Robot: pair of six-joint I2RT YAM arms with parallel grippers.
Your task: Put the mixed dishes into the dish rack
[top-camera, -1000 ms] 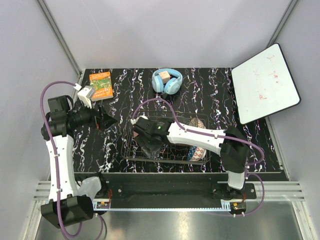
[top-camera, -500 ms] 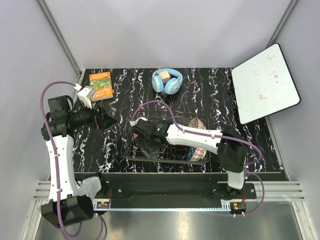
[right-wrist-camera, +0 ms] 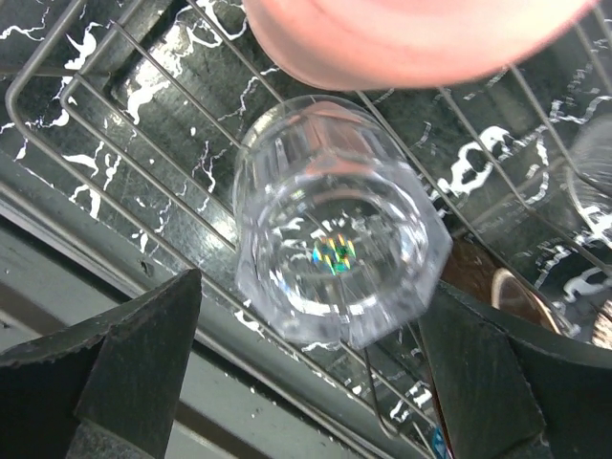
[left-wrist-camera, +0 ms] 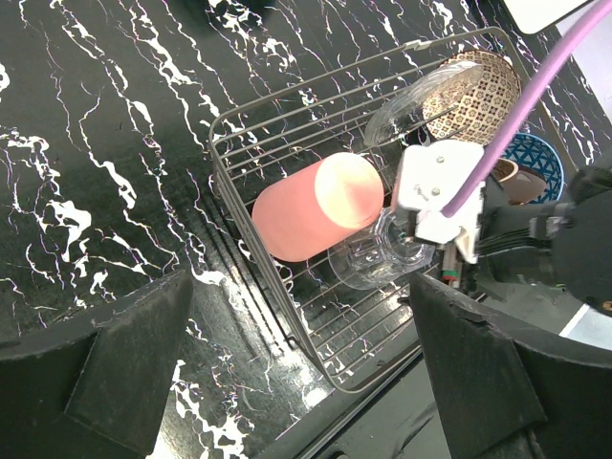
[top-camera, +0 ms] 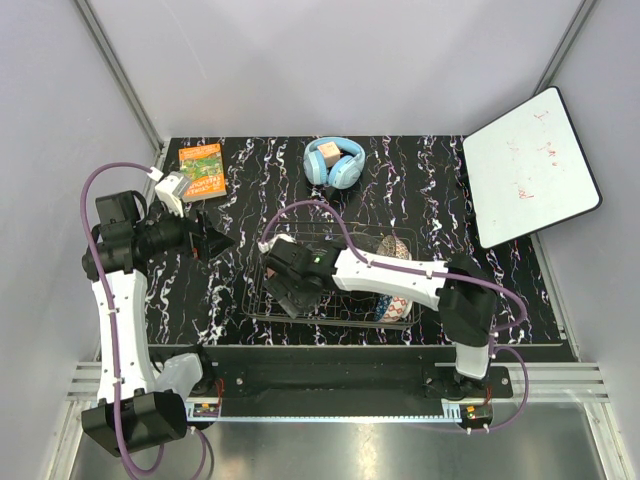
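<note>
The dark wire dish rack [top-camera: 255, 300] sits at the table's near middle. In it lie the salmon-pink cup [left-wrist-camera: 316, 218] on its side, the small clear tumbler [left-wrist-camera: 378, 258] beside it, the clear shallow dish [left-wrist-camera: 406, 105], the beige-brown bowl [left-wrist-camera: 478, 96] and the blue-patterned bowl [left-wrist-camera: 531, 158]. My right gripper [top-camera: 290, 300] is low over the rack's left end. It is open, and the tumbler [right-wrist-camera: 335, 258] lies on the wires between its spread fingers, next to the cup [right-wrist-camera: 411, 38]. My left gripper [top-camera: 215, 242] is open and empty, above the table left of the rack [left-wrist-camera: 229, 182].
Light-blue headphones [top-camera: 334, 162] lie behind the rack. An orange book [top-camera: 202, 171] lies at the back left. A white board [top-camera: 530, 165] leans at the right. The table's near edge runs just past the rack's front wire [right-wrist-camera: 57, 76].
My right gripper has opened wider over the rack's left end. The left arm has not moved.
</note>
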